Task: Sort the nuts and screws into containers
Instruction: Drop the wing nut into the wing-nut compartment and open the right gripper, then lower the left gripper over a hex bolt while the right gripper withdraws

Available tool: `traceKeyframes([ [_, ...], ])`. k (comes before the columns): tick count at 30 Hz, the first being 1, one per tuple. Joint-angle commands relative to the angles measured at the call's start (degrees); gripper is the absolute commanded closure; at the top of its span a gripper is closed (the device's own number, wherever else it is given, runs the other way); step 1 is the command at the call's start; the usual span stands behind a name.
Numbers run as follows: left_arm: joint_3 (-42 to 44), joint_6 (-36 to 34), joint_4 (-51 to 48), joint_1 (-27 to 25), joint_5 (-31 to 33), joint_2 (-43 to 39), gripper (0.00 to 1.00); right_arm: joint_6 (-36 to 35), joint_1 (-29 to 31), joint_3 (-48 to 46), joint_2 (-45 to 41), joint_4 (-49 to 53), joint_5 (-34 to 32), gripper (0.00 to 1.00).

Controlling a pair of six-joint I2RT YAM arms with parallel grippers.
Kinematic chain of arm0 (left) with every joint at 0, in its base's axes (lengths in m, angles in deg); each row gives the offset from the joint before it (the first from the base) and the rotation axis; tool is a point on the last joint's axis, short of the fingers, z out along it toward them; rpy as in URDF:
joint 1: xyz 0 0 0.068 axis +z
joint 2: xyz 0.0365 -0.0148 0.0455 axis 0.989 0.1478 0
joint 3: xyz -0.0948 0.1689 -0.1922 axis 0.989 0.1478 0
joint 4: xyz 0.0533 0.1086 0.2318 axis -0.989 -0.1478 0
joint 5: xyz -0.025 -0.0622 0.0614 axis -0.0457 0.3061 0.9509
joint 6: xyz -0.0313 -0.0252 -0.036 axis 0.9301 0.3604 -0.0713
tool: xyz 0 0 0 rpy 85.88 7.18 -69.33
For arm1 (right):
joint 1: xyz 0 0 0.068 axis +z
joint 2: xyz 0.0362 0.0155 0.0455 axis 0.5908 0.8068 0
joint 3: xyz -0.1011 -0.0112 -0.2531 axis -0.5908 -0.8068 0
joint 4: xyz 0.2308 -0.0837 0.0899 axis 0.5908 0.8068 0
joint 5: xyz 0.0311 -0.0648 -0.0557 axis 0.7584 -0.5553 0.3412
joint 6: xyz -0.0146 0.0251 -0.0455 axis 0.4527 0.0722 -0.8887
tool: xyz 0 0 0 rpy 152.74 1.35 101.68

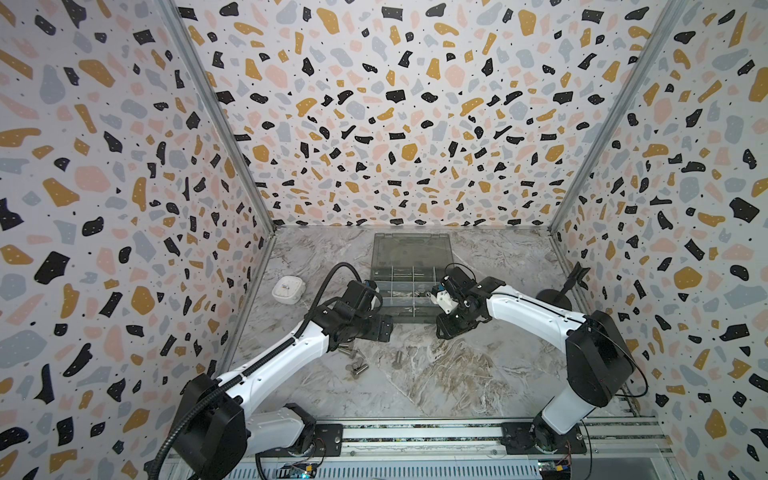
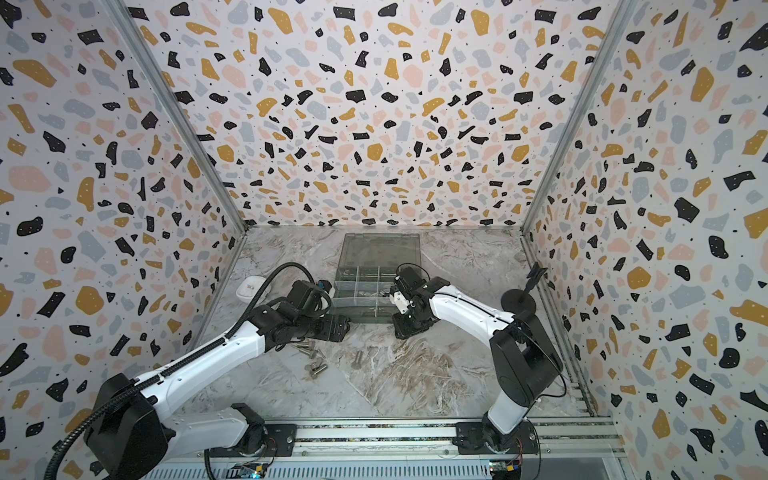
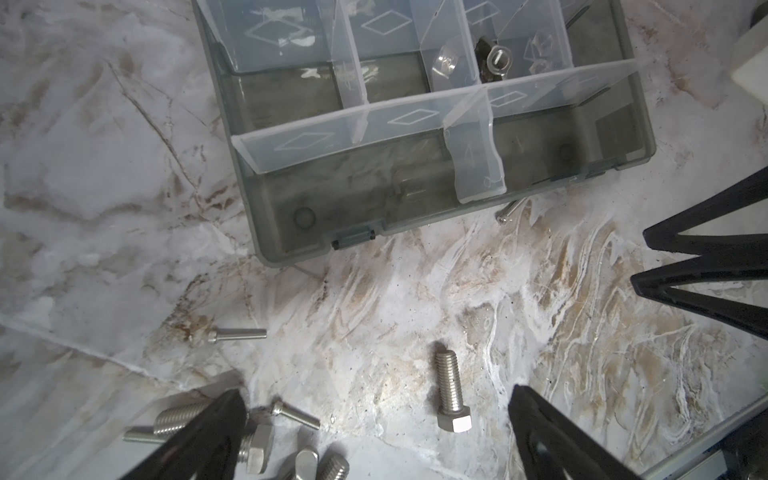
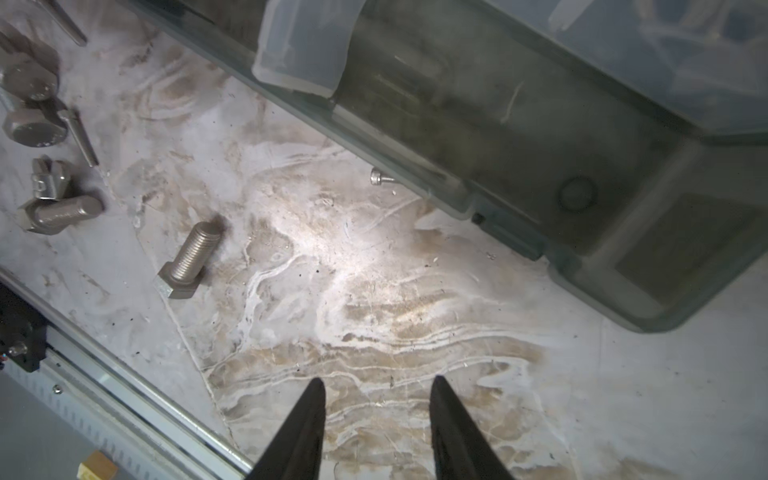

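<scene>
Left gripper (image 3: 376, 395): spread wide, grips nothing, hangs low over the marble table (image 3: 104, 166). In the wrist view between its fingers, flat on the table, a hex-head screw (image 3: 451, 392), touching neither finger. Right by one finger, a pile of screws (image 3: 257, 440) with a winged nut (image 3: 306, 457) among them. A little apart from the pile, toward the box, a slim screw (image 3: 237, 333) lying alone.

Right gripper (image 4: 378, 381): partly open, nothing between the fingers, over bare table near the front wall of the organiser box (image 4: 457, 124). Ahead of it, a tiny screw (image 4: 380, 178) on the table against that wall, outside the box.

Organiser box: lid (image 1: 409, 249) folded back flat, compartments (image 3: 286, 99) parted by clear dividers. In one middle compartment, a round shiny nut (image 3: 496, 58). Other contents too blurred behind the dividers to tell. Well off to the box's left in a top view, a white case (image 1: 288, 289).
</scene>
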Motion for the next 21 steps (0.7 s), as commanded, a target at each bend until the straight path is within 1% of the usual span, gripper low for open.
traceKeyframes([
  [1, 1.37, 1.21, 1.2, 0.17, 0.43, -0.84, 0.0, 1.59, 0.17, -1.59, -1.78, -3.16, 0.57, 0.56],
  [7, 1.17, 1.57, 3.24, 0.21, 0.65, 0.36, 0.0, 1.12, -0.03, -1.42, 0.72, -4.83, -0.46, 0.56],
  [15, -1.28, 0.36, 3.99, 0.16, 1.06, 4.15, 0.0, 0.05, -0.1, 2.07, 2.07, -2.0, 0.02, 0.56],
  [21, -0.85, -0.35, 1.06, 1.45, 3.05, 0.65, 0.0, 1.29, 1.46, 6.04, 3.33, 1.21, 2.75, 0.55],
])
